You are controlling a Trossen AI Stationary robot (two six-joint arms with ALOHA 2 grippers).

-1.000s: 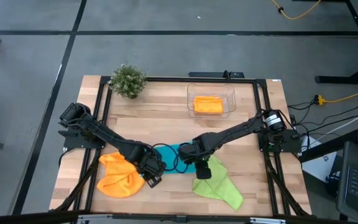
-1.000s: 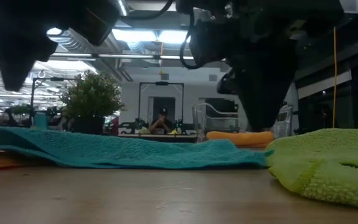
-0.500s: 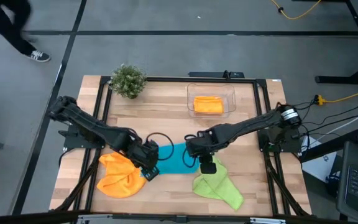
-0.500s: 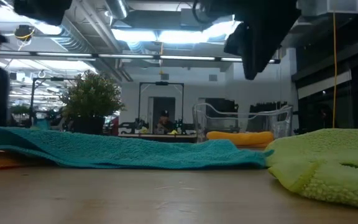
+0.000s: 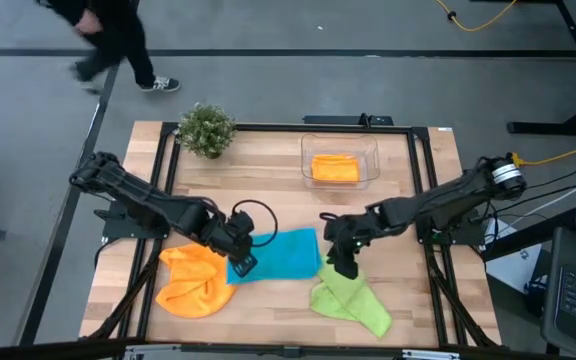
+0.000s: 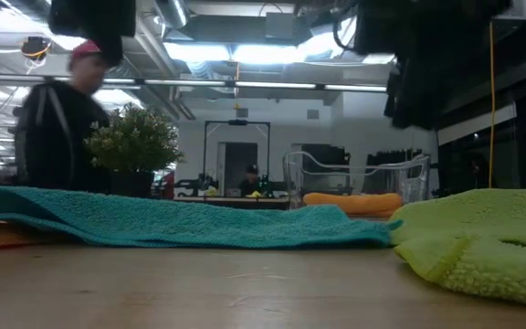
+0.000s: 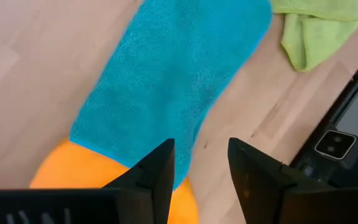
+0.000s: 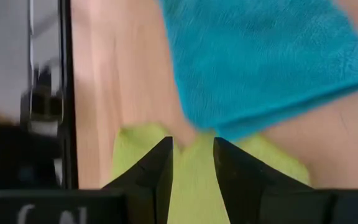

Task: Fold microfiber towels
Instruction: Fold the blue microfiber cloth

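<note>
Teal towel [image 5: 280, 254] lies flat mid-table, unfolded or half folded, can't tell. Left gripper [image 7: 199, 163] and right gripper [image 8: 193, 163] both released, empty, hovering at its ends. Orange towel [image 5: 194, 283] and lime towel [image 5: 351, 301] crumpled; another orange towel [image 5: 335, 167] sits folded in the tub [image 5: 368, 146].

Flat towel [image 5: 280, 254] between two crumpled towels [image 5: 193, 283], near front edge.
</note>
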